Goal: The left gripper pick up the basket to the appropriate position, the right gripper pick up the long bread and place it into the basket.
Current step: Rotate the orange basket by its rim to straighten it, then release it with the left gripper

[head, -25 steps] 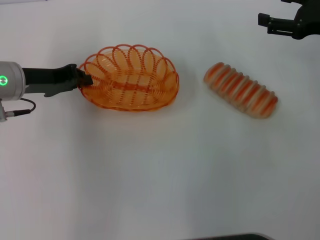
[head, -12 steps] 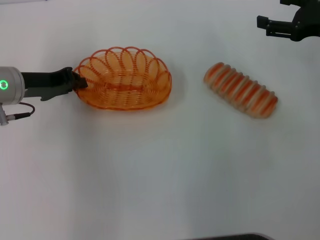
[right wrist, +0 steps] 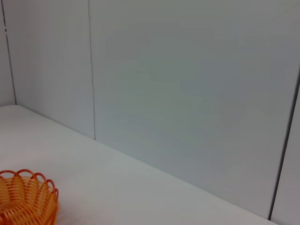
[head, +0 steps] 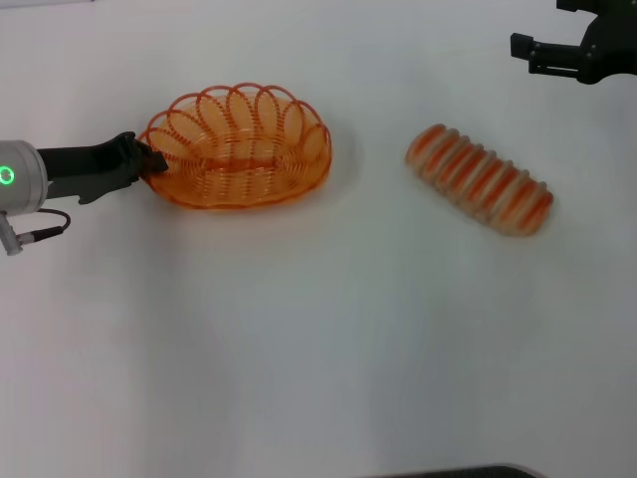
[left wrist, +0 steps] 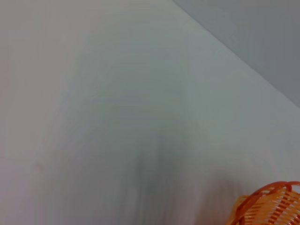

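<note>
The left gripper (head: 151,160) had its jaws closed on the near-end rim of the basket (head: 239,149), which stretched away from the jaws toward the robot's right, tilted as if partly lifted off the white table (head: 318,339). Carrying it well probably meant keeping that pinch firm and level and moving slowly, since a wire rim could slip or twist. The long bread (head: 479,179) lay well beyond the basket's far end, untouched. The right gripper (head: 520,45) hovered past the loaf; its jaws were open.
</note>
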`<state>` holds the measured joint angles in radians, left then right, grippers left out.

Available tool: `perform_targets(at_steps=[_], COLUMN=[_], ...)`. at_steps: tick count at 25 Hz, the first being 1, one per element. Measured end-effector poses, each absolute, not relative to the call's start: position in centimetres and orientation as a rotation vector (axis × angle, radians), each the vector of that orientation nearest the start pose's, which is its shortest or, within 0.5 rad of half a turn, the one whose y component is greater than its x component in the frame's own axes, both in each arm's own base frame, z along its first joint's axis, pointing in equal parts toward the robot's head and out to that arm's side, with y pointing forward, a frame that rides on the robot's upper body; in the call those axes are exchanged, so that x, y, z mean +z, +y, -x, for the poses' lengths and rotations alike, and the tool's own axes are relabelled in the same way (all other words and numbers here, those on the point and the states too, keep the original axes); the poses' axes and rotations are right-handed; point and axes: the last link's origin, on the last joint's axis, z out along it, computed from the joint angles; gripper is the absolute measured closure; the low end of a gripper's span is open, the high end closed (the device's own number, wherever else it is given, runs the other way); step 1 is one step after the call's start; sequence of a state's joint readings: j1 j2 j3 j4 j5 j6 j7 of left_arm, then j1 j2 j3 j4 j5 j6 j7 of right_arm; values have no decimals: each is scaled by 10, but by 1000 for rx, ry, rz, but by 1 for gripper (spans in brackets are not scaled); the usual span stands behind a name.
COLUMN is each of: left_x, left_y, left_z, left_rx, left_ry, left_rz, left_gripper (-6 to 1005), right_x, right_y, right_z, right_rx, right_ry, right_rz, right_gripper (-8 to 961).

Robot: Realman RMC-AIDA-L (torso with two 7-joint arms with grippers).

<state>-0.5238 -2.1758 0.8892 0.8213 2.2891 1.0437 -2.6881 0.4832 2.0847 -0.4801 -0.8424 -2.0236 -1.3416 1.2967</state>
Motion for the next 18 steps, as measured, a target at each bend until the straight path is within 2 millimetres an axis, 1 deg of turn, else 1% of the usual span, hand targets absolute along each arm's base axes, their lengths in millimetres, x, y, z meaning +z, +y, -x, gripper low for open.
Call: perform_targets(at_steps=[6, 11, 18], left_x=[-33, -31, -29], left_y=[368, 368, 369], left_z=[289, 290, 286], left_rx=[589, 610, 630], left_ry=[2562, 2572, 2536], left_rz=[-2442, -2436, -2460], left_gripper=[906, 906, 906], right_x=[68, 68, 67], right_y=[359, 359, 360], right_z=[-302, -302, -302], right_rx=[484, 482, 481], right_ry=[509, 507, 505], right_rz=[2315, 2318, 2321], right_gripper=[25, 24, 24])
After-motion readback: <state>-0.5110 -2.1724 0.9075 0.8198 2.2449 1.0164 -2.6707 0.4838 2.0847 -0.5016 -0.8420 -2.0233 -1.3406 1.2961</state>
